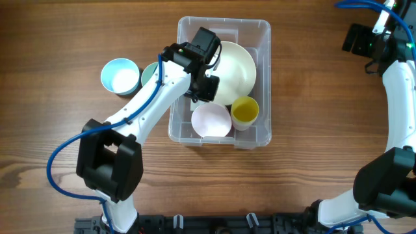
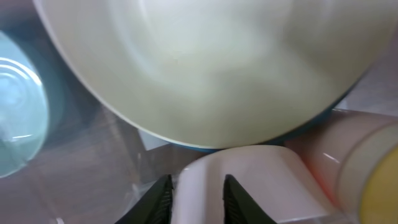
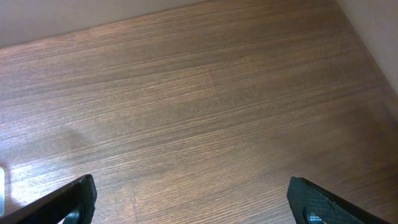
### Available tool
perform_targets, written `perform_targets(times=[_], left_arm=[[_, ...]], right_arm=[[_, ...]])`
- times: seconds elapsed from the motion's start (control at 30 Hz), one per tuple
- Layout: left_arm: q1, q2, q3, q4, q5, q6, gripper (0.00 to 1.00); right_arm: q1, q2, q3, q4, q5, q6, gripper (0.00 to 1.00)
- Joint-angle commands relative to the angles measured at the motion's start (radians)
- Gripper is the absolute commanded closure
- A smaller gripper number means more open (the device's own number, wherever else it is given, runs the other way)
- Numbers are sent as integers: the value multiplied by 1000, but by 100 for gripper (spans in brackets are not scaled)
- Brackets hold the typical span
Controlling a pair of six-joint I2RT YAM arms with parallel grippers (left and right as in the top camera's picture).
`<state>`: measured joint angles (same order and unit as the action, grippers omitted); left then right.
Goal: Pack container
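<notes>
Overhead: container (image 1: 264, 65) at frame centre on bench (image 1: 312, 130), with cream bowl (image 1: 237, 65), pink bowl (image 1: 211, 121) and yellow cup (image 1: 245, 112) inside. Left end effector (image 2: 198, 200) partly open above pink bowl; right end effector (image 3: 196, 202) spread wide apart.

The left arm (image 1: 162, 92) and right arm (image 1: 400, 110) are glossy white tubular links joined by boxy black joints. A thin blue cable (image 1: 60, 156) loops alongside each. The left fingers (image 2: 163, 199) and right fingers (image 3: 68, 202) are matte black.
</notes>
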<state>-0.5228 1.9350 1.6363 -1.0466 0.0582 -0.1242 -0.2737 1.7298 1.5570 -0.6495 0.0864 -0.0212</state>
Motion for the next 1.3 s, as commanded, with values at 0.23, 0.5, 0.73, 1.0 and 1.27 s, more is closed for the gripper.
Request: perform_targets(times=[0.23,0.5,0.73,1.0,1.27], left_arm=[[4,-161,49,-26,-167,146,68],[4,-140,44,-164,-43,407,63],[4,-132,11,-182,31,643,53],[4,-100,-36,-138,134,782,20],[1,-83,-109,-24,181,852,32]], right_arm=[[6,1,-11,3,-2,-3,0],[6,1,-11,3,-2,-2,0],[6,1,-11,3,-2,-3,0],[6,1,-11,3,-2,-3,0],[6,1,-11,3,-2,-2,0]])
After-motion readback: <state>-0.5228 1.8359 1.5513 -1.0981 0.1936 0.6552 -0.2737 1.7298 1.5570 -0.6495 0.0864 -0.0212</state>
